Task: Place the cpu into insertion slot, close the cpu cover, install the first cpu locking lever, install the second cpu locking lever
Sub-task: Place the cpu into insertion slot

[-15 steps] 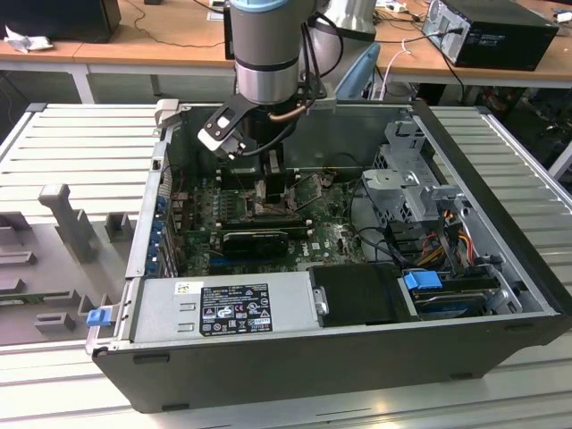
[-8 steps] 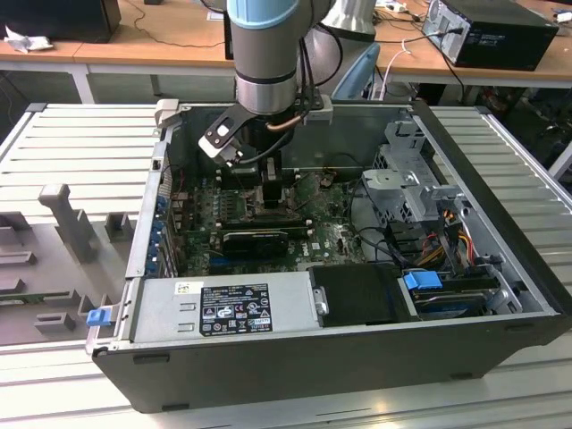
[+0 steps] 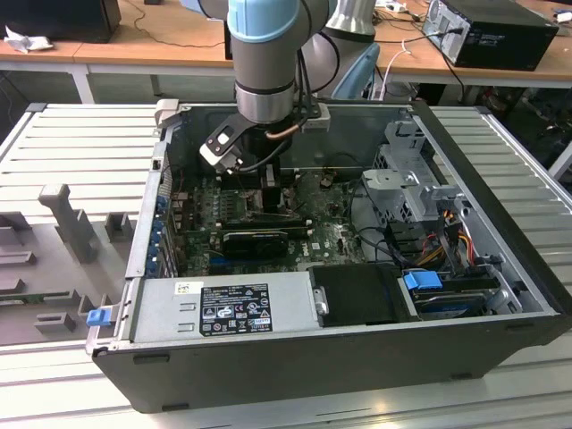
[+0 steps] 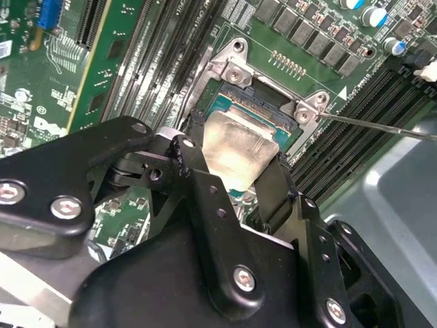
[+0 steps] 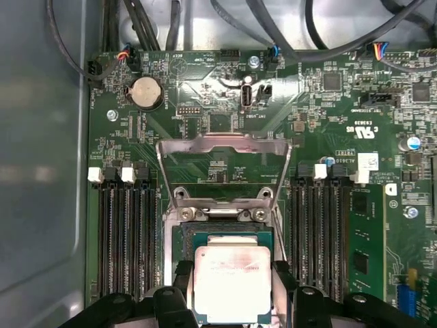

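Note:
My gripper (image 5: 232,290) is shut on the cpu (image 5: 231,280), a small square chip with a tan-grey metal face, and one black finger (image 5: 179,283) presses each side. The cpu sits low over the insertion slot (image 5: 179,239) in the green motherboard; I cannot tell whether it rests in it. Beyond the slot the cpu cover (image 5: 222,142), a silver frame plate, stands swung open. The second wrist view shows the cpu (image 4: 239,150) between the fingers (image 4: 276,184). There, a thin metal lever rod (image 4: 382,126) runs out from the slot's corner. In the exterior view the gripper (image 3: 264,192) reaches down into the computer case.
Black memory slots (image 5: 126,239) flank the socket on both sides. Cables (image 5: 273,27) hang along the case wall beyond the board. The open case (image 3: 500,223) holds a power supply (image 3: 223,308) and drive bays (image 3: 411,192) around the arm (image 3: 264,63).

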`<action>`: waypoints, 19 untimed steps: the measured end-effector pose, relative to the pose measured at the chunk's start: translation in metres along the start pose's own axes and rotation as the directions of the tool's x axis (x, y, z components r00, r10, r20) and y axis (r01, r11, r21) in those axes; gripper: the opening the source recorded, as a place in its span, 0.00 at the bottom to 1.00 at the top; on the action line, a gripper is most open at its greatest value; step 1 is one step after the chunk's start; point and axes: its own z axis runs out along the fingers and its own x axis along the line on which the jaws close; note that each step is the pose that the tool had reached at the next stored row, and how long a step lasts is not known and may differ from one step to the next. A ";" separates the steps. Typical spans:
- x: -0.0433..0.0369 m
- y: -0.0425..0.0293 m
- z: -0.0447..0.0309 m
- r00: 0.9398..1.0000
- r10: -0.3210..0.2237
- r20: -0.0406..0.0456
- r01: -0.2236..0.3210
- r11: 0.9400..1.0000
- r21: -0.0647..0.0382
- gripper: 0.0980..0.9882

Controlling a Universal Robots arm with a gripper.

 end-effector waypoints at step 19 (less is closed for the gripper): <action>0.0031 -0.0008 0.0120 1.000 0.005 0.001 -0.005 1.000 0.005 0.50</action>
